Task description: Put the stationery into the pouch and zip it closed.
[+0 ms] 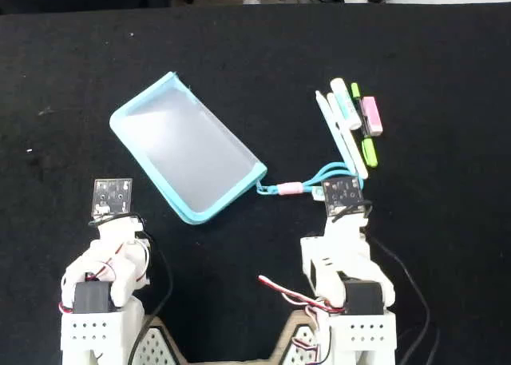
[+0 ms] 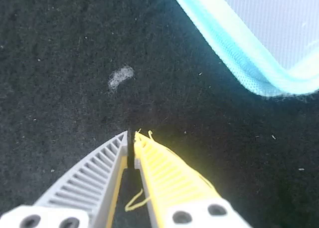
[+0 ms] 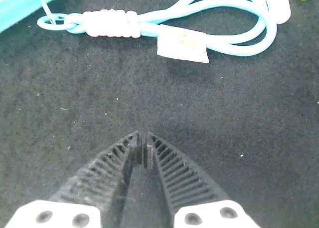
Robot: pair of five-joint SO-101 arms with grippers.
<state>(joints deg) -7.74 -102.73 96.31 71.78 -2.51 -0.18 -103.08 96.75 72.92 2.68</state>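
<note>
A light blue pouch [image 1: 185, 148] with a clear face lies tilted on the black table, and its corner [image 2: 259, 43] shows in the left wrist view. A blue cord loop [image 3: 219, 28] with a pink knot [image 3: 112, 23] and a white tag [image 3: 182, 44] runs from its zip pull; the cord [image 1: 319, 177] ends near the right arm. Several pens and highlighters [image 1: 354, 121] lie together at the right. My left gripper [image 2: 132, 136] is shut and holds nothing, just short of the pouch. My right gripper [image 3: 144, 136] is shut and holds nothing, just short of the cord.
Both arm bases sit at the table's front edge, left arm [image 1: 108, 261] and right arm [image 1: 347, 261]. A small pale fluff [image 2: 120, 77] lies on the black cloth. Bare cloth stretches behind the pouch and at the far left.
</note>
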